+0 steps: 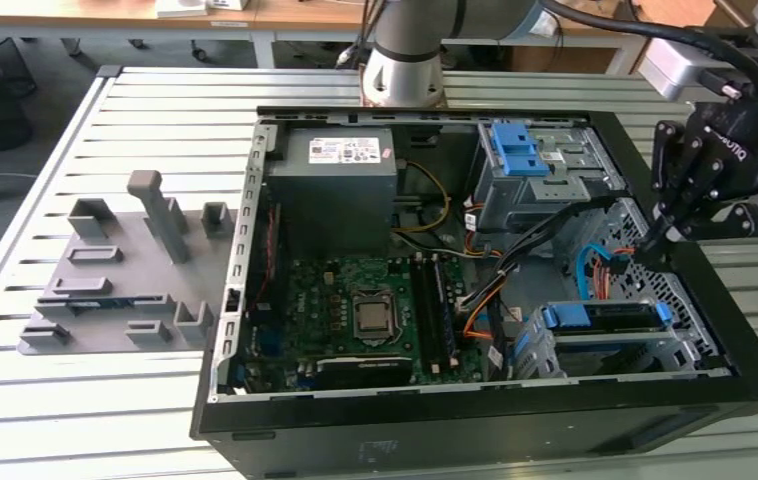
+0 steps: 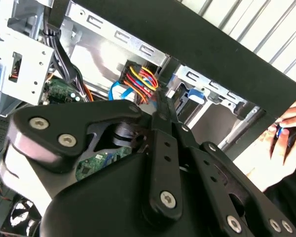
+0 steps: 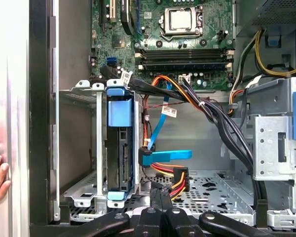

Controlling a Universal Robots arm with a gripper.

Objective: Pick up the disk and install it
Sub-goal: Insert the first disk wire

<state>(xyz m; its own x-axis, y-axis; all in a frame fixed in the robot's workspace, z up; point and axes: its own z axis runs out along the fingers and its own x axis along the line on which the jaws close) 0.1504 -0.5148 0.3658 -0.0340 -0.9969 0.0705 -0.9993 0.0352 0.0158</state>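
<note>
The disk (image 1: 602, 317) sits in its blue carrier inside the lower drive cage of the open computer case (image 1: 486, 420), at the exterior view's right. In the first wrist view the disk (image 3: 119, 153) shows edge-on, upright between the cage's metal rails. My gripper (image 1: 650, 248) hangs above the case's right side, over the cables just behind the cage. Its fingers are shut together with nothing between them, as both wrist views show (image 3: 160, 195) (image 2: 158, 101). It is apart from the disk.
A blue data cable (image 3: 165, 157) and a coloured power plug (image 3: 180, 178) lie loose beside the cage. A grey power-supply box (image 1: 330, 180), the motherboard (image 1: 366, 310) and an upper blue latch (image 1: 519, 150) fill the case. A grey fixture (image 1: 126, 270) stands left. A person's hand (image 2: 286, 133) rests outside the case wall.
</note>
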